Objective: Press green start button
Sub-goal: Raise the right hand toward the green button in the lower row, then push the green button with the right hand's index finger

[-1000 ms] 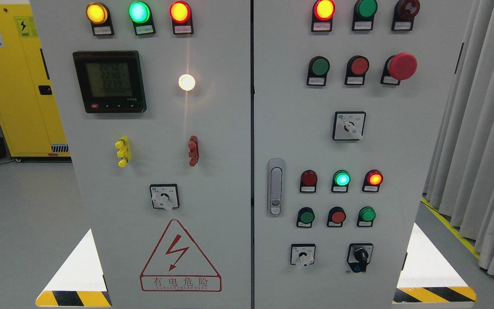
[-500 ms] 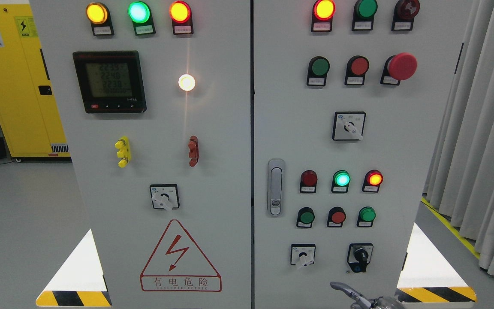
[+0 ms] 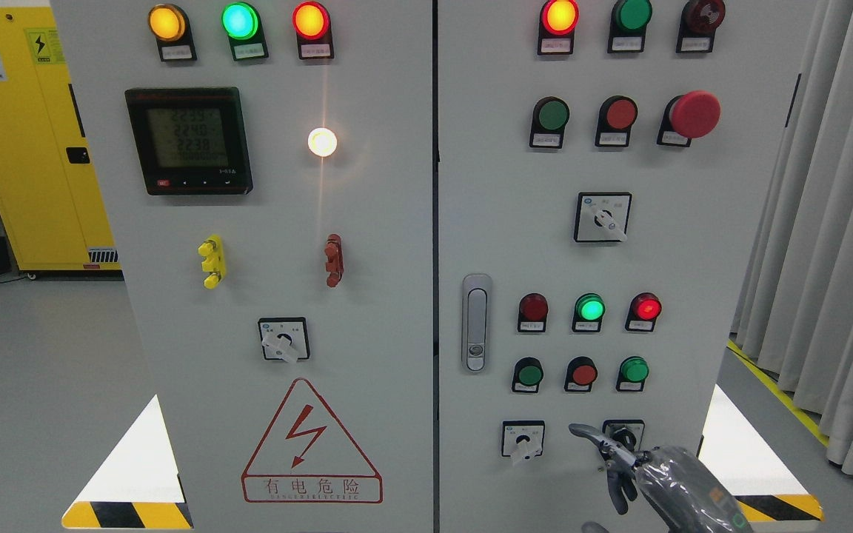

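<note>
Well above the robot hand (image 3: 623,463): green button (image 3: 528,374).

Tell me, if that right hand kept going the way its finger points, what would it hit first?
Likely bare panel: the right hand points its finger up-left into the gap between the white rotary switch and the black key switch. Farther along sits the lower red button. Depth is unclear.
</note>
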Robot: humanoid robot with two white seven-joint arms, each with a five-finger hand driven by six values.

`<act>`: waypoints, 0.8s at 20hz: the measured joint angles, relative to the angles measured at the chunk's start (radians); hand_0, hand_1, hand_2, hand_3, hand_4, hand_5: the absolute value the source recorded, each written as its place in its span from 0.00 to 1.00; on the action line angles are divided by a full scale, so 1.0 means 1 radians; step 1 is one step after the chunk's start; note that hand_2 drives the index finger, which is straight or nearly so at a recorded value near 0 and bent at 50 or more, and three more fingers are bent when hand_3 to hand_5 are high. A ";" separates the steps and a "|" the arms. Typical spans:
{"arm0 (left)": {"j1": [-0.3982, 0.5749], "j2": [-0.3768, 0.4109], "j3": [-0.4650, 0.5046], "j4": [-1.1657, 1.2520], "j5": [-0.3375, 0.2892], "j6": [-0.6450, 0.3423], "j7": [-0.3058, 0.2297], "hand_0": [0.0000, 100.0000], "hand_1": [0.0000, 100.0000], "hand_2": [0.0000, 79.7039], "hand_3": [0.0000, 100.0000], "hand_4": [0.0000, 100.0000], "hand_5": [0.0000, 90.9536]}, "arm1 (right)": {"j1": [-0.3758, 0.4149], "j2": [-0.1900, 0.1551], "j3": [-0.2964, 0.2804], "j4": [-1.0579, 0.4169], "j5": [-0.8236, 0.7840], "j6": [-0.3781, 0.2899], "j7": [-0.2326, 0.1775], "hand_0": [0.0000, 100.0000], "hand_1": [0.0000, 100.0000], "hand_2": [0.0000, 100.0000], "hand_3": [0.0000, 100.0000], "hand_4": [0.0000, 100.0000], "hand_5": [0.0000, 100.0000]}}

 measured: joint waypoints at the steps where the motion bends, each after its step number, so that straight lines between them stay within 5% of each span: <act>1: 0.000 0.000 0.000 0.000 0.000 0.000 0.000 0.12 0.56 0.00 0.00 0.00 0.00 | -0.012 0.000 0.006 0.002 0.009 0.006 -0.001 0.44 0.72 0.00 0.85 0.87 0.98; 16: 0.000 0.000 0.000 0.000 0.000 0.000 0.000 0.12 0.56 0.00 0.00 0.00 0.00 | -0.104 -0.001 0.089 0.057 0.064 0.055 -0.019 0.59 0.71 0.00 0.85 0.86 0.97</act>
